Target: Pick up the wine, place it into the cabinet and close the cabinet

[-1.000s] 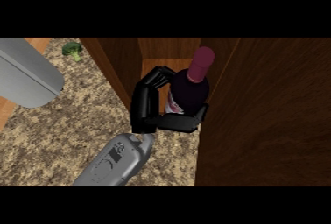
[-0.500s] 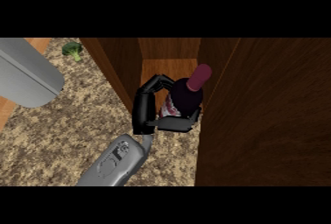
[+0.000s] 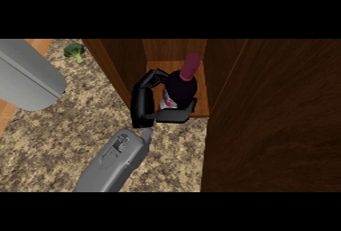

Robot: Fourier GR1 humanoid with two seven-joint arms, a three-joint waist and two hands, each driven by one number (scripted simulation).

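The wine bottle (image 3: 181, 85) is dark with a maroon neck and a pale label. It stands tilted in the opening of the wooden cabinet (image 3: 200, 104), over the cabinet floor. My left hand (image 3: 141, 104) is shut on it from the left: fingers wrap the far side and the thumb crosses the near side below the label. Its grey forearm comes in from the lower left. The cabinet door (image 3: 279, 126) stands open and fills the right of the view. My right hand does not show.
A large grey rounded object (image 3: 26, 76) lies at the upper left of the speckled counter (image 3: 60, 144). A small broccoli floret (image 3: 75, 51) sits next to the cabinet's left wall (image 3: 117, 63).
My left hand has carried the bottle deeper into the cabinet opening, up and slightly left in the view. The bottle's base now sits over the cabinet floor.
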